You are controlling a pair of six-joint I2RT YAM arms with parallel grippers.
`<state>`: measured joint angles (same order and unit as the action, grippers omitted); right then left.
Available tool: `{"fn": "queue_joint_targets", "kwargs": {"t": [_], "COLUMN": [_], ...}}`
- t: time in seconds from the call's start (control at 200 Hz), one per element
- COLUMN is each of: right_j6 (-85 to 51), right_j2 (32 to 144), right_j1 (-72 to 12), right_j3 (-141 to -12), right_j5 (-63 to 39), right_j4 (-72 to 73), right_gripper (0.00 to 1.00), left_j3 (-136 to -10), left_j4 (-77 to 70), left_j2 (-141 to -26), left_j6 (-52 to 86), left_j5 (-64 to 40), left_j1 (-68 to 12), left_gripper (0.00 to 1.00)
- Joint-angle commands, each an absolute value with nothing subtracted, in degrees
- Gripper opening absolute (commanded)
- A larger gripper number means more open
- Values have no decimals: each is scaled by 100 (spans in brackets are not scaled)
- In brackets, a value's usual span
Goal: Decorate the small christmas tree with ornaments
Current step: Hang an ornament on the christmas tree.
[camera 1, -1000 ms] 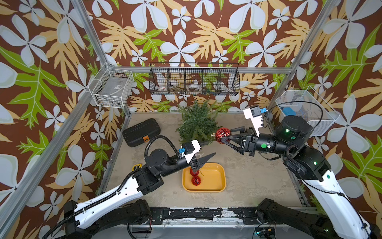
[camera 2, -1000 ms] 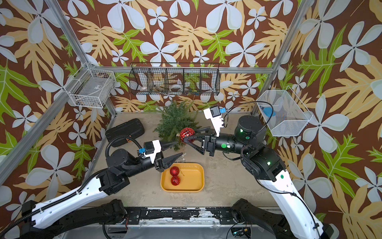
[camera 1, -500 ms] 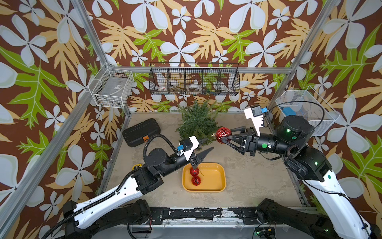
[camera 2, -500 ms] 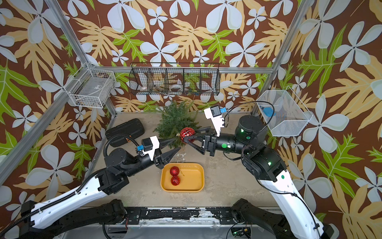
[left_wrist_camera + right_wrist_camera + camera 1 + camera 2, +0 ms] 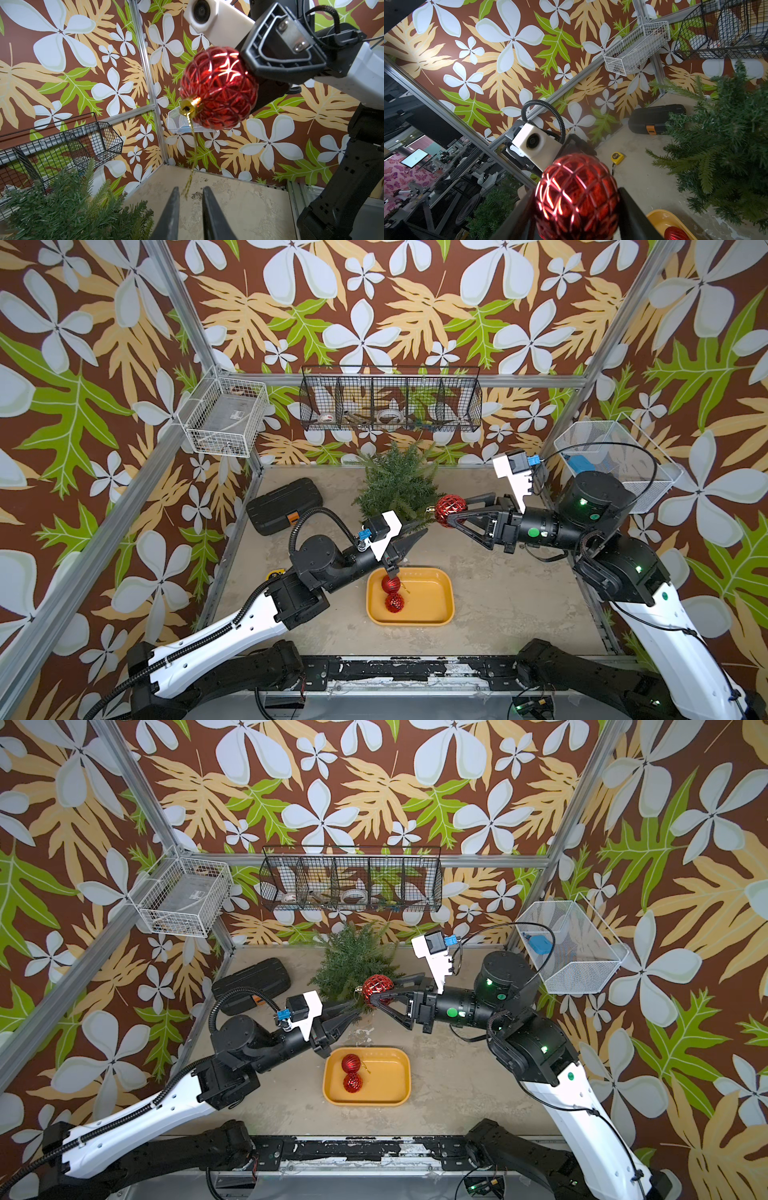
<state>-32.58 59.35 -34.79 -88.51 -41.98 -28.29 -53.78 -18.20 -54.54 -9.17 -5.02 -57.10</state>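
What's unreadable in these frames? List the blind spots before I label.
1) Left wrist view: gold string tip is blurred; whether it lies between the fingers of the left gripper or beyond them is unclear.
2) Right wrist view: cap of the held bauble is hidden behind the bauble itself.
3) Both top views: base of the tree is covered by its branches.
4) Both top views: black wire basket contents are too small behind the mesh.

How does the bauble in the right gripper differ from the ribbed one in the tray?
The held bauble is clamped aloft in the right gripper beside the tree; the ribbed bauble lies in the yellow tray. The held bauble has a diamond lattice; the ribbed bauble has grooves. Both are shiny red with gold cords.
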Motion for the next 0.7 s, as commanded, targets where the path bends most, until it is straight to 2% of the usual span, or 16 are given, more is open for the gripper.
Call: {"fn": "queue_joint_targets", "kwargs": {"t": [0.0, 0.21, 0.35, 0.49, 0.561, 0.696], "right_j6": [-3180, -3059, -3052, -3010, -2970, -2818], "right_j2": [5938, 5950, 5956, 5950, 5959, 5951], "right_j1": [-3480, -3480, -3480, -3482, -3480, -3472], "right_j3": [-8885, -8921, -8938, -8990, -9004, -9029], "right_j5": [-4175, -3982, -3986, -3862, -3731, -3020], "right_j4": [-2781, -2878, -2855, -2882, -2906, -2966], "right_gripper": [57, 56, 56, 55, 55, 54], "left_j3": [-5455, -5595, -5643, -5638, -5661, -6132], "left_j4": [-1868, -1737, -1657, -1652, -1636, -1062], "left_j2": [-5450, -5508, -5559, -5529, -5534, -5762], "left_j6": [-940, -1010, -1042, -1056, -1063, -1021], "left_j5": [-501, -551, -559, -527, -510, -463], "left_j1": [-5704, -5712, -5712, -5705, -5704, -5700], "left_gripper": [20, 18, 9, 7, 2, 0]}}
